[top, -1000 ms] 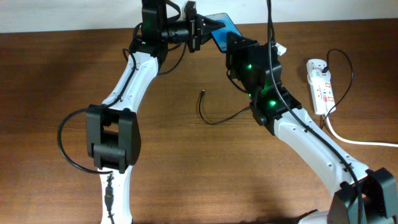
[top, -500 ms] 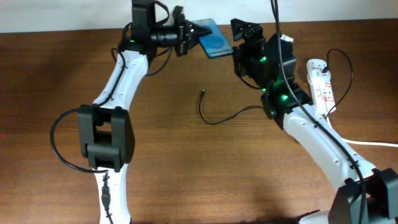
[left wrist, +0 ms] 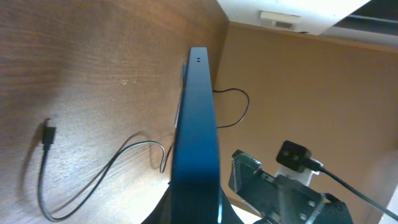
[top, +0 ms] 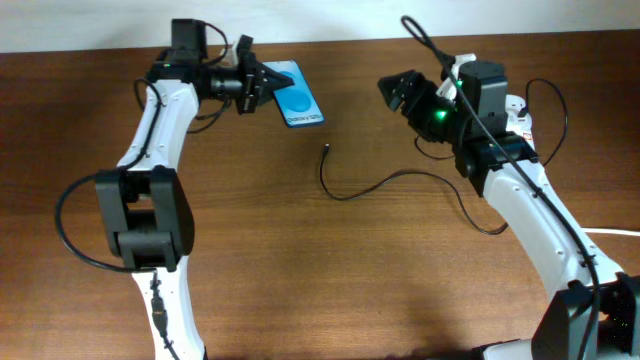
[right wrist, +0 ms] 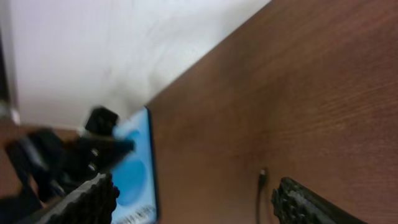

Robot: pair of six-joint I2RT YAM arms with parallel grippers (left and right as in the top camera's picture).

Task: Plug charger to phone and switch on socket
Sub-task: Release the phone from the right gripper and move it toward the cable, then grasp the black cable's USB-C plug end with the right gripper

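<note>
While the left fingers (top: 252, 80) were clamped on one long side of the phone (top: 296, 96), the overhead view showed its blue screen facing up, with the white strip at the end away from the grip, near the far side of the counter (top: 330, 280). The right fingers (top: 395, 90) stood spread apart with nothing between them, pointed toward the phone but well apart from it. A thin black cable (top: 400, 178) lay in loose curves on the wood, and its small plug tip (top: 327, 149) lay free between the two arms, below the phone and not touching it. A white power strip (top: 518, 112) with red marks sat at the right, largely hidden behind the right arm. From the left wrist, the phone (left wrist: 198, 137) appeared edge-on as a dark slim bar running away from the camera, with the plug tip (left wrist: 48, 134) and a bend of cable (left wrist: 93, 186) on the counter to its left. From the right wrist, which was blurred, both right fingers (right wrist: 87, 199) framed the bottom corners, wide apart, with the blue phone (right wrist: 138, 163) held by dark left fingers (right wrist: 93, 149) beyond them.
</note>
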